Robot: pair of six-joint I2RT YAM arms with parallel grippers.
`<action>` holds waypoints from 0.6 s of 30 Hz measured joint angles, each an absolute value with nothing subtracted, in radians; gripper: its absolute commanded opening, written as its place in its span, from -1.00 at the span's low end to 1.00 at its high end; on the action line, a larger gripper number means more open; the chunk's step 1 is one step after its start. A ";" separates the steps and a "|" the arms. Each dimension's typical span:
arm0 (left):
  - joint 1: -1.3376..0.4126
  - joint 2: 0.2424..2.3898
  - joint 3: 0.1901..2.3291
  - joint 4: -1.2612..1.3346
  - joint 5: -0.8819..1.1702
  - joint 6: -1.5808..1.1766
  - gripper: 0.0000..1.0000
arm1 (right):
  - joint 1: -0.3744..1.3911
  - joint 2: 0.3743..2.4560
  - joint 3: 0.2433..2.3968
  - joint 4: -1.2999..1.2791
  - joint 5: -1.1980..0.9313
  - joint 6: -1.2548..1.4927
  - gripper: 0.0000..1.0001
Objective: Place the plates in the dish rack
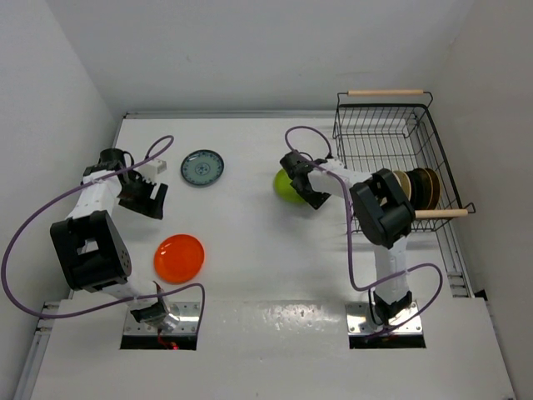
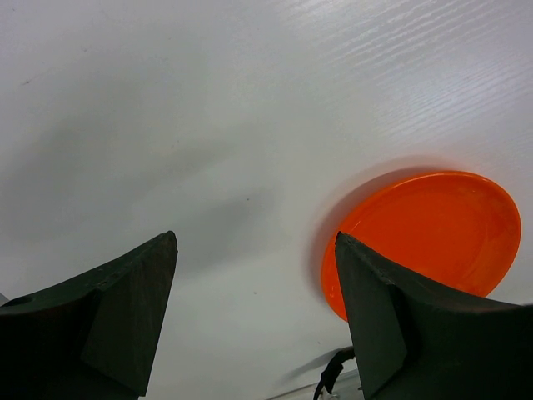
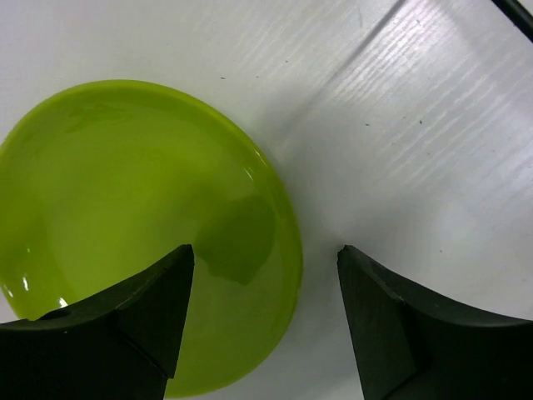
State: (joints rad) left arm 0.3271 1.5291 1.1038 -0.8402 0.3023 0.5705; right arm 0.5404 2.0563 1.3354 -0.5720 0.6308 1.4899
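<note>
A lime green plate [image 1: 285, 188] [image 3: 125, 208] lies flat on the white table left of the dish rack [image 1: 379, 106]. My right gripper [image 1: 301, 185] [image 3: 265, 254] hangs open just above it, its jaws on either side of the plate's right rim and not touching it. An orange-red plate [image 1: 179, 257] [image 2: 433, 225] lies near the left arm. My left gripper [image 1: 148, 202] [image 2: 255, 242] stands open over bare table, with the orange-red plate past its right finger. A teal patterned plate [image 1: 202, 167] lies further back. Several plates [image 1: 416, 188] stand on edge in the rack.
The rack is a black wire basket with two wooden handles [image 1: 386, 92], at the back right against the wall. Purple cables [image 1: 50, 200] loop round both arms. White walls close the table at the back and on both sides.
</note>
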 measured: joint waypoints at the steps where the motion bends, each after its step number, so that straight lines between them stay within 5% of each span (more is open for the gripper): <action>1: 0.327 1.529 1.104 -0.841 0.304 0.571 0.63 | 0.538 2.055 1.327 -0.549 0.630 1.485 0.24; 10: 0.327 1.529 1.104 -0.850 0.310 0.572 0.63 | 0.519 2.049 1.293 -0.408 0.597 1.433 -1.00; 18: 0.327 1.529 1.104 -0.852 0.303 0.576 0.63 | 0.550 1.960 1.238 -0.151 0.570 1.049 -1.00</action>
